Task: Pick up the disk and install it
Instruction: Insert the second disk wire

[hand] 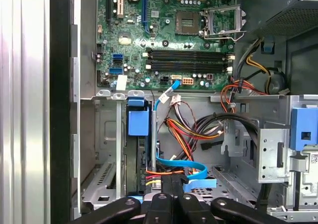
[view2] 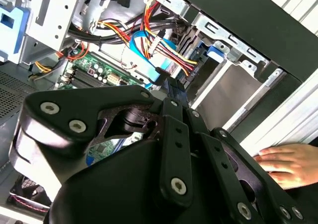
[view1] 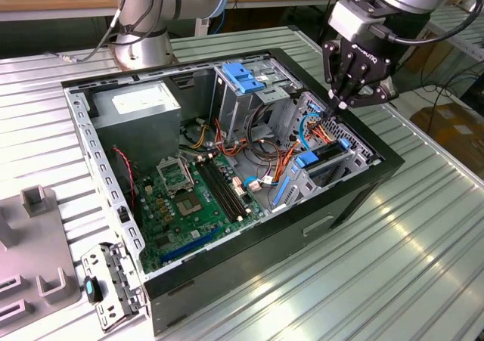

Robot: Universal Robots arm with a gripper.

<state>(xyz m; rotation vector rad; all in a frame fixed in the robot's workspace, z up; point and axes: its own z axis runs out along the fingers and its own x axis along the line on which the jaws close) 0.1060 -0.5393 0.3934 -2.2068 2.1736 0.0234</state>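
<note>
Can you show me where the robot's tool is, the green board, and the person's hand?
tool (view1: pixel 342 106), exterior view, at its tips over the case.
green board (hand: pixel 164 30), first wrist view, on its middle.
hand (view2: pixel 283 162), second wrist view, on its back.

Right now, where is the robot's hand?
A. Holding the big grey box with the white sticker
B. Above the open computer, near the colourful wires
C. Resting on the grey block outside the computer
B: in the exterior view the hand hangs over the open computer case, by the orange and blue wires at its far end, away from the power-supply box.
</note>
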